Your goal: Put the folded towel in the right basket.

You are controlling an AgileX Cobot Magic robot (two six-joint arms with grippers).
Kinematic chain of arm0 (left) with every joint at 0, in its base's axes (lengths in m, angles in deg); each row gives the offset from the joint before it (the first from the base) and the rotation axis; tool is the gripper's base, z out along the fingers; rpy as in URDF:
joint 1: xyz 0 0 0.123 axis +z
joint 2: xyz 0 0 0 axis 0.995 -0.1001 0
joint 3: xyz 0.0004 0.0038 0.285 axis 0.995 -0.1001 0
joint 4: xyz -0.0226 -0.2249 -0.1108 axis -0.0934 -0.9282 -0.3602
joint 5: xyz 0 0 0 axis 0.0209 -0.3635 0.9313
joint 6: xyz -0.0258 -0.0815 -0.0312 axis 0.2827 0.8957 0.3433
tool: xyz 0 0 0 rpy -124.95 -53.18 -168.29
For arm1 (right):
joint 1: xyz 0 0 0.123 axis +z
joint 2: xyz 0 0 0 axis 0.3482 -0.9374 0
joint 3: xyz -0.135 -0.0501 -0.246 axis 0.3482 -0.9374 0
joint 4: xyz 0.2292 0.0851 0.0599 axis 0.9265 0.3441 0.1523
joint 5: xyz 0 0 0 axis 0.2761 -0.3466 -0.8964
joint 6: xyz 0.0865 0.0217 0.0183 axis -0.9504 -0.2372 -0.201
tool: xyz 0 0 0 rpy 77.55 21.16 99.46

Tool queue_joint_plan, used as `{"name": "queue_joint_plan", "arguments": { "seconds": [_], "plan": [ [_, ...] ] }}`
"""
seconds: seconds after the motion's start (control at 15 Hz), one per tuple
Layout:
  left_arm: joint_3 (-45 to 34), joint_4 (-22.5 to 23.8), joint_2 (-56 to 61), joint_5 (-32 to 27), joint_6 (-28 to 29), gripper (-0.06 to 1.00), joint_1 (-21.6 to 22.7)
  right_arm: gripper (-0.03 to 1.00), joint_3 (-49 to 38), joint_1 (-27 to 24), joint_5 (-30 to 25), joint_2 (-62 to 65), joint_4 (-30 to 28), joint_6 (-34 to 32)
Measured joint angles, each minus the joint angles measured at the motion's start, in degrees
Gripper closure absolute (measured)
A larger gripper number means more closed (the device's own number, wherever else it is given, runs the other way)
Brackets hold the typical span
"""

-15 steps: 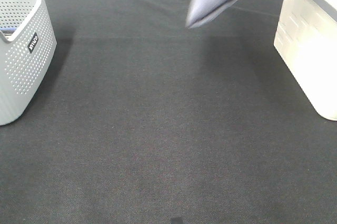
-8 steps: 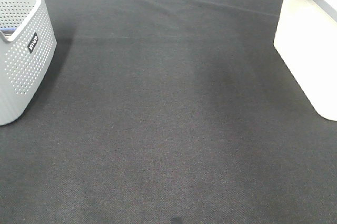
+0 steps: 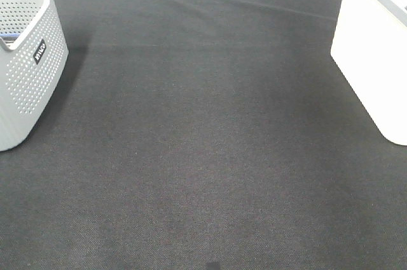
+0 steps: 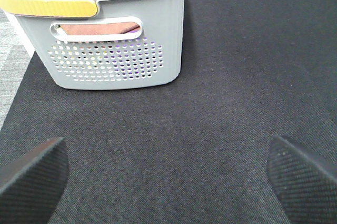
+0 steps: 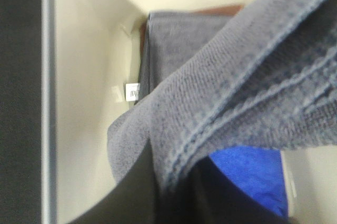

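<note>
The folded towel [image 5: 247, 81], pale lavender-grey plush with stitched layered edges, hangs pinched in my right gripper [image 5: 174, 184], which is shut on it. In the right wrist view it hangs over the inside of the right basket [image 5: 84, 76], a cream-white one with a grey rim. The right basket [image 3: 372, 60] stands at the right edge of the exterior view, where neither the towel nor either gripper shows. My left gripper [image 4: 168, 182] is open and empty, high over the black mat in front of the grey basket.
The grey hole-dotted basket [image 3: 28, 73] with a black label stands at the far left and holds brown and blue cloths [image 4: 100, 28]. Inside the right basket lie a folded grey towel [image 5: 174, 45] and a blue cloth [image 5: 253, 176]. A black mat [image 3: 203, 130] covers the table.
The towel, hanging at the top of the exterior view a second ago, moved right toward the right basket and out of that view.
</note>
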Motion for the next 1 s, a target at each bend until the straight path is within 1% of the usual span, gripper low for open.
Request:
{"name": "queue_joint_plan", "arguments": {
  "seconds": [0.13,0.2,0.27,0.33,0.4,0.47,0.53,0.67,0.73,1.0],
  "plan": [
    [0.0,0.0,0.0,0.0,0.0,-0.03,0.0,0.88,0.0,0.0,0.06,-3.61,0.17,-1.15],
    [0.0,0.0,0.0,0.0,0.0,-0.03,0.0,0.86,-0.06,0.0,0.06,-5.16,-0.29,-1.95],
    [0.0,0.0,0.0,0.0,0.0,-0.03,0.0,0.79,-0.06,0.0,0.06,-6.3,-0.97,-2.52],
    [0.0,0.0,0.0,0.0,0.0,-0.03,0.0,0.67,-0.06,0.0,0.11,-6.82,-1.38,-2.98],
    [0.0,0.0,0.0,0.0,0.0,-0.03,0.0,0.46,-0.06,0.0,0.11,-6.99,-1.66,-3.04],
    [0.0,0.0,0.0,0.0,0.0,-0.03,0.0,0.35,-0.06,0.0,0.11,-6.99,-1.66,-3.04],
    [0.0,0.0,0.0,0.0,0.0,-0.03,0.0,0.3,-0.06,0.06,0.11,-6.99,-1.6,-3.04],
    [0.0,0.0,0.0,0.0,0.0,-0.03,0.0,0.27,-0.06,1.15,0.11,-6.59,-1.15,-3.04],
    [0.0,0.0,0.0,0.0,0.0,-0.03,0.0,0.27,-0.06,2.52,0.11,-5.73,-1.09,-3.04],
    [0.0,0.0,0.0,0.0,0.0,-0.03,0.0,0.27,-0.06,9.91,0.11,0.57,-0.86,-3.44]
  ]
}}
